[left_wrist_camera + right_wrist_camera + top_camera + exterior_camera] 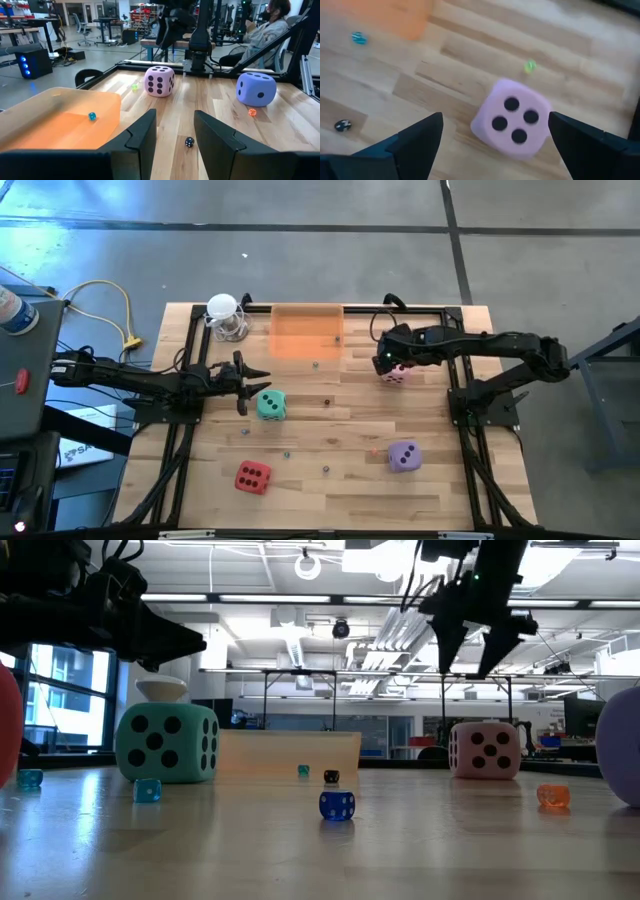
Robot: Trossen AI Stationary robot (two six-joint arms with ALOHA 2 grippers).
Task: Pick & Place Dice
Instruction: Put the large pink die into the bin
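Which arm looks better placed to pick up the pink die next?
The right one, most likely. The right gripper hangs open directly above the pink die, which shows between its fingers in the right wrist view. The left gripper is open beside the teal die, across the table.

I have the right arm stretched in from the right side of the table (330,480), elbow bent, wrist tipped downward. Its right gripper (385,363) hangs above the table's far right part, clear of the wood, with its 2 fingers (415,142) spread wide apart and pointing down at the boards. My left arm lies along the table's left side, reaching toward the middle. The left gripper (252,383) sits level, well above the surface, and its 2 fingers (142,137) stand parted with a clear gap between them.
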